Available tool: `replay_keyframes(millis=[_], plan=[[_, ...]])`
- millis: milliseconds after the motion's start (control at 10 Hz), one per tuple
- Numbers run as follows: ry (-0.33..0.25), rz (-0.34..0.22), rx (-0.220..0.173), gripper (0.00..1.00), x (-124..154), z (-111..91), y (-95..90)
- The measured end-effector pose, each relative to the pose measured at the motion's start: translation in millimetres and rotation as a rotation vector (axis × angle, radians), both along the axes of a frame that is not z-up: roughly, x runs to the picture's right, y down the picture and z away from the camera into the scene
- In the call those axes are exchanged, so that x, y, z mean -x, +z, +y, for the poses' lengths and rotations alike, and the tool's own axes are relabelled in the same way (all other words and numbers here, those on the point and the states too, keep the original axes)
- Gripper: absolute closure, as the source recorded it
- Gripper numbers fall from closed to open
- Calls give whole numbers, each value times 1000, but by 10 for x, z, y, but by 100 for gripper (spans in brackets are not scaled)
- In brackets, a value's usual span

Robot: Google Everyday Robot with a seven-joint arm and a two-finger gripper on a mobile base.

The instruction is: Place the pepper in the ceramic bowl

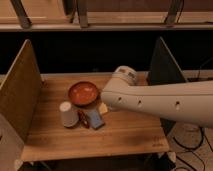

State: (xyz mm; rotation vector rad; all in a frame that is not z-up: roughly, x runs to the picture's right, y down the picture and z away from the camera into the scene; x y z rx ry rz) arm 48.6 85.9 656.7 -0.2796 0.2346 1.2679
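On the wooden counter, in the one camera view, the ceramic bowl sits near the middle, orange-red and with nothing visible inside it. Just in front of it stands a white cup. The pepper lies between the cup and a blue block, close against both and a short way in front of the bowl's near rim. A pale yellow part of the gripper shows just right of the bowl, at the edge of the robot's arm.

That thick white arm reaches in from the right and ends beside the bowl. The gripper seems to be at this left end, where the yellow part shows, but the arm's bulk covers most of it, so I cannot tell whether it is spread or pressed together. Nothing shows it holding the pepper.

The step in hand looks like the reach for the pepper. To do it well, the gripper probably has to come straight down into the narrow space between cup and block, aligned so that it closes across the pepper without nudging either neighbour. The pepper is glossy and small, so a centred grip should matter. A short lift over the rim would follow.
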Motion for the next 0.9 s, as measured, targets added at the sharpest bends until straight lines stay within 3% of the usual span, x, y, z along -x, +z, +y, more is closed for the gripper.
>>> replay_keyframes(millis=[600, 700, 900], plan=[[-1, 0, 0, 20, 3, 0, 0], [-14, -7, 5, 20, 32, 16, 20], [-96, -63, 43, 20, 344, 147, 150]])
